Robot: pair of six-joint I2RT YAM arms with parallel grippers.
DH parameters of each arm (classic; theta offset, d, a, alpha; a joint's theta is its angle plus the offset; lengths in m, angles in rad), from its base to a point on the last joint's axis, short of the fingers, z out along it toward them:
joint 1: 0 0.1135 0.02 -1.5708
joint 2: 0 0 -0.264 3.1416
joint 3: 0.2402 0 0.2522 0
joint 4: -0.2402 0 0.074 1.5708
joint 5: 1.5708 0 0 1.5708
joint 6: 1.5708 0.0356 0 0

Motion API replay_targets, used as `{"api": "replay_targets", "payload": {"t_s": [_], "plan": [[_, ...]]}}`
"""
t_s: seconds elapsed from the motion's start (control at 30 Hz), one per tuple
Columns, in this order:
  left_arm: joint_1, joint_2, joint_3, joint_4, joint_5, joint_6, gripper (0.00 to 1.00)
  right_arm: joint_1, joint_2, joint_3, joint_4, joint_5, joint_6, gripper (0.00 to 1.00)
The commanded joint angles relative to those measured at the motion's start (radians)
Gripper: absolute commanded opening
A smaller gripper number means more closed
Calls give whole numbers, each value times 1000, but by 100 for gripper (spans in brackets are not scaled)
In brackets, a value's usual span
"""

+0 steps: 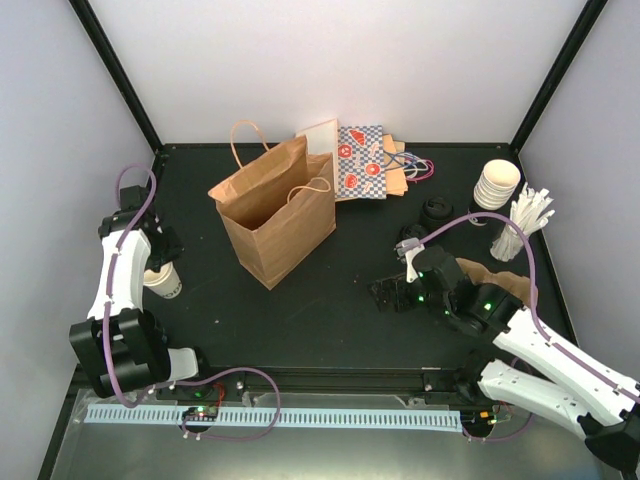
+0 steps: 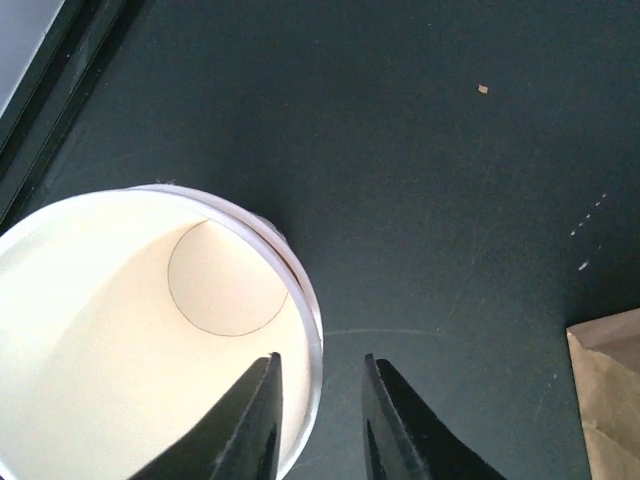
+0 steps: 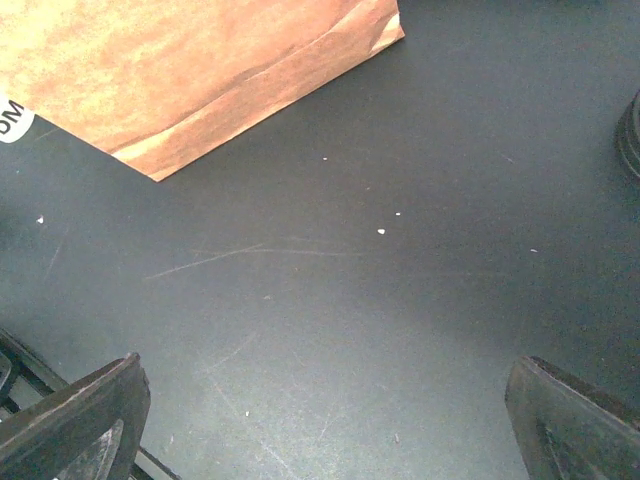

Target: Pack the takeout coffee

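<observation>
Your left gripper (image 2: 320,362) sits astride the wall of the coffee cup (image 2: 130,330): one finger is inside against the cream lining, the other outside with a sliver of dark table (image 2: 450,200) showing between it and the rim, so the jaws are narrow but not clamped on it. The cup stands upright and lidless near the table's left edge, well apart from the open brown paper bag (image 1: 275,215) standing toward the back. Your right gripper (image 3: 325,420) hangs spread wide over bare tabletop near the bag's lower corner, holding nothing
</observation>
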Motion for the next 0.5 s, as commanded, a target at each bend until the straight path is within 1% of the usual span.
{"api": "replay_targets", "payload": {"t_s": [0.0, 0.17, 0.47], "plan": [[7, -12, 23, 0, -33, -2, 27, -6, 3, 30, -1, -2, -39, 100], [7, 3, 21, 6, -78, 2, 27, -5, 2, 35, -1, -9, -43, 100], [7, 36, 28, 20, -97, 1, 23, -5, 3, 41, -7, -5, -44, 100]]}}
